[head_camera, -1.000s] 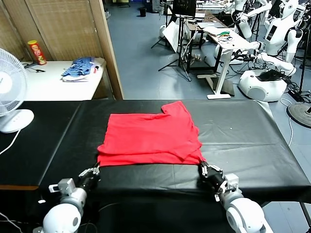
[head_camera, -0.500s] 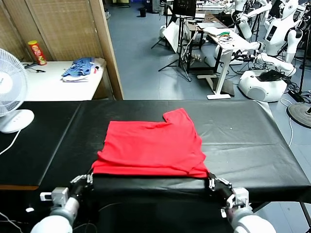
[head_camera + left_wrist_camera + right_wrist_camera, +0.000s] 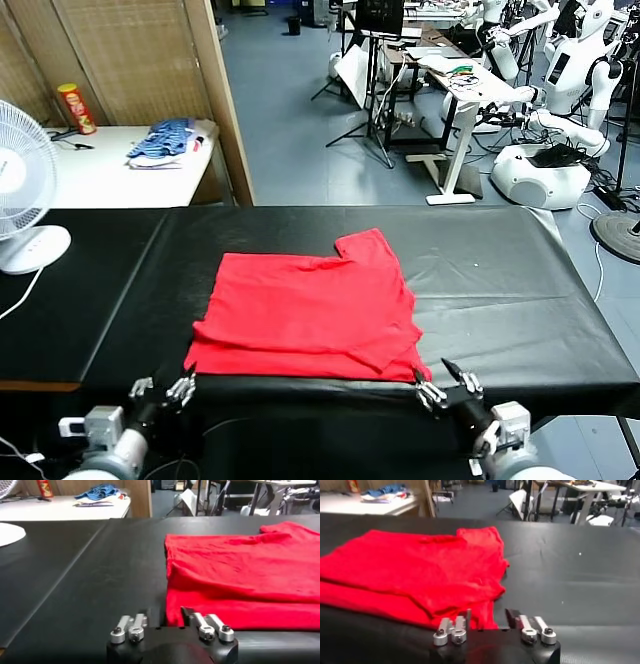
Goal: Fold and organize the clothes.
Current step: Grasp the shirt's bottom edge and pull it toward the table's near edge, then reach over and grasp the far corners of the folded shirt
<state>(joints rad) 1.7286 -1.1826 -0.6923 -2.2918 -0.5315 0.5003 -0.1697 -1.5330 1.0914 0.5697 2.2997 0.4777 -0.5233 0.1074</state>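
Red T-shirt (image 3: 310, 315): folded once, flat on the black surface (image 3: 500, 290), hem at the near edge.
Left gripper (image 3: 160, 392): just off the shirt's near left corner, jaws apart, holding nothing.
Right gripper (image 3: 445, 385): just off the near right corner, jaws spread, nothing held.
Handling: looks light, limp cotton that sags and creases; pinch corners or hem.

A black-covered table (image 3: 500, 290) carries the folded red T-shirt (image 3: 310, 305).

Red T-shirt (image 3: 310, 315), folded in layers, lying flat on the black table; one short sleeve projects at its far right corner.
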